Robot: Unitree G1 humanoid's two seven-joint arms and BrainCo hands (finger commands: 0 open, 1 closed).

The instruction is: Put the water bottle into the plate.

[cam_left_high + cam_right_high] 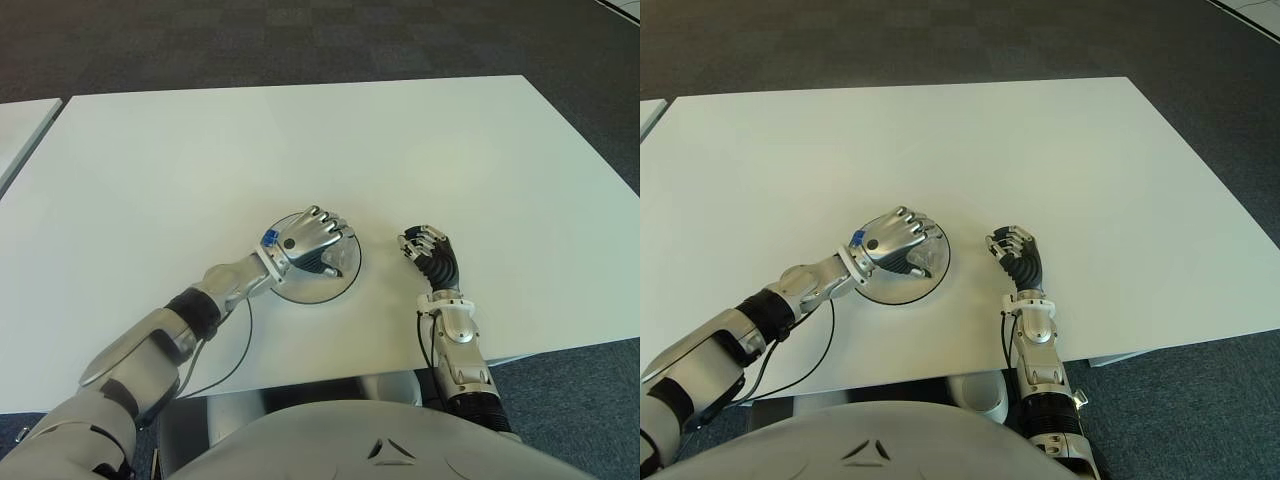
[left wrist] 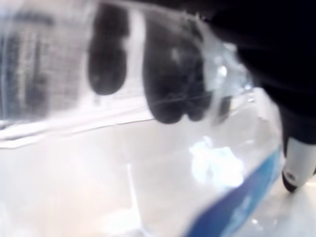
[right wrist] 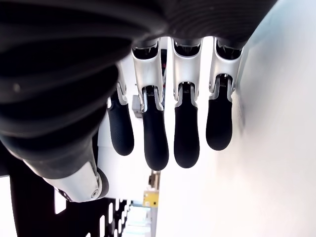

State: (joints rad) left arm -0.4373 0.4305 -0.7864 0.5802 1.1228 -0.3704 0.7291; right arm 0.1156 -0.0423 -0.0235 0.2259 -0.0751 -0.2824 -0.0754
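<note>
A: Anything around the plate?
B: Only bare white counter, dark carpet along the top of the frame, and a sliver of a second counter at the upper left edge. Nothing standing near the plate.

A: Where is the water bottle?
B: Under the left hand, a little below the centre of the eye frames, over the plate. Hardly visible from above, since the hand covers nearly all of it; just a clear glint at the fingertips. Cannot tell whether touching the plate.

A: More from the wrist?
B: Yes. Fills the left wrist view: clear plastic with a blue band of label toward the lower right. Dark fingers seen through the plastic, pressed against it, so the left hand closed around the bottle.

A: And the right hand?
B: Just right of the plate, apart from it. Right wrist view shows the fingers hanging half-curled side by side, nothing held between them and the thumb.
</note>
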